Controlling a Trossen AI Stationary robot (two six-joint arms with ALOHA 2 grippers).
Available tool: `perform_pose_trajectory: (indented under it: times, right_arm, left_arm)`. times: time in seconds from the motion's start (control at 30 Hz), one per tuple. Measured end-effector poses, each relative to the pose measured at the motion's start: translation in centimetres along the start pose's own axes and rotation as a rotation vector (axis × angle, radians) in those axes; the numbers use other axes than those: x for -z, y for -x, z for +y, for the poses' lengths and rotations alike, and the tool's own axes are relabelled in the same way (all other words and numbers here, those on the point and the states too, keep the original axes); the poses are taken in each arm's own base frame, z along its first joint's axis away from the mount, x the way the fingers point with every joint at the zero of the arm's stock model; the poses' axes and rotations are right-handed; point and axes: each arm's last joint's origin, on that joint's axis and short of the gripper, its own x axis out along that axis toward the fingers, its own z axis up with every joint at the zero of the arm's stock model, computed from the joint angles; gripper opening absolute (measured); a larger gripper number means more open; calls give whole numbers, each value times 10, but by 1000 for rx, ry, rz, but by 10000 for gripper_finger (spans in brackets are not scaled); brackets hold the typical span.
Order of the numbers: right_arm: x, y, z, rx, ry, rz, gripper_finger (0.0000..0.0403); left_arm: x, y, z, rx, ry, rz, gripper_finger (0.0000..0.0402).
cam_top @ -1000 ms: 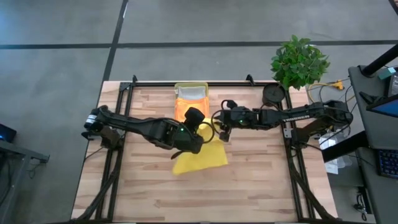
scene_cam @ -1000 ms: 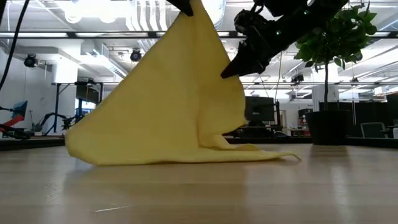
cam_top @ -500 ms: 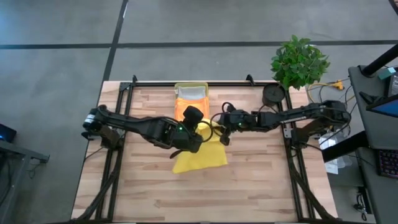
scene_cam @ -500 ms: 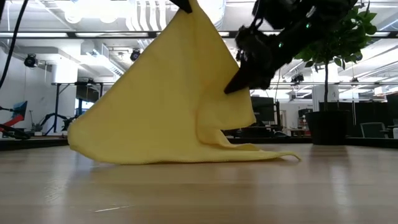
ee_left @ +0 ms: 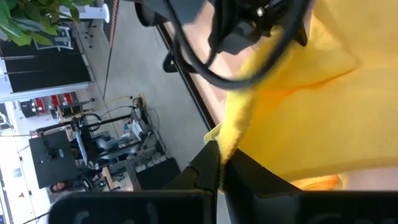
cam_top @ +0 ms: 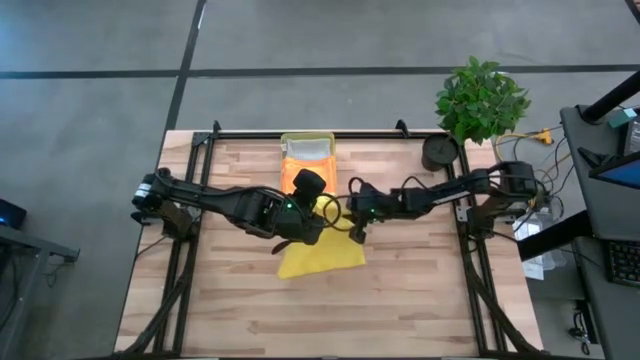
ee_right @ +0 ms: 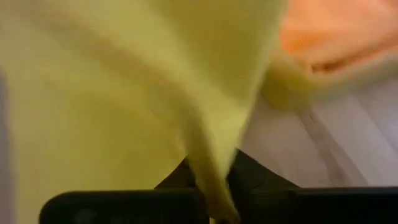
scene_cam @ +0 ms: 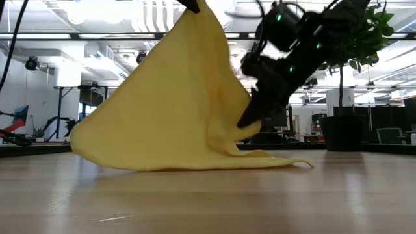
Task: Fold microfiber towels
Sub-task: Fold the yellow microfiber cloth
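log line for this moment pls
step: lift yellow towel | left gripper: shut on towel corner, held high | right gripper: shut on towel edge, lower | rest of towel on table

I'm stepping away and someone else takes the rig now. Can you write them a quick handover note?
Left gripper: jaws shut on a raised corner of the yellow towel.
Right gripper: jaws shut on the same towel's hanging edge, lower down.
The towel's lower part rests mid-table; it is lifted like a tent, not yet folded.
An orange towel lies in the yellow tray at the far edge.
Left: complete this fold.
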Motion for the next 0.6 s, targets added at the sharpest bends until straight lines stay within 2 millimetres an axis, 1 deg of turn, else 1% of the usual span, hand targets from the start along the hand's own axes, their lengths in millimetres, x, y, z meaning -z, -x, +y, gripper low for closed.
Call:
perform_pose_trajectory:
  times: [0.13, 0.27, 0.4, 0.5, 0.6]
  right_arm:
    - [-10, 17, 7, -4, 16, -65, 9]
    - [-12, 44, 6, 27, 33, -40, 8]
    - [-10, 78, 2, 30, 94, 19, 8]
    - [-8, 107, 0, -51, 118, 35, 8]
    - [-6, 134, -1, -151, 97, 32, 8]
  left_arm:
    - [1, -1, 0, 3, 51, 6, 0]
    - [6, -1, -4, 32, 85, 47, 0]
    - [10, -2, -6, 55, 154, 82, 0]
    - [12, -1, -8, 101, 233, 74, 0]
    - [14, 1, -8, 150, 319, 58, 0]
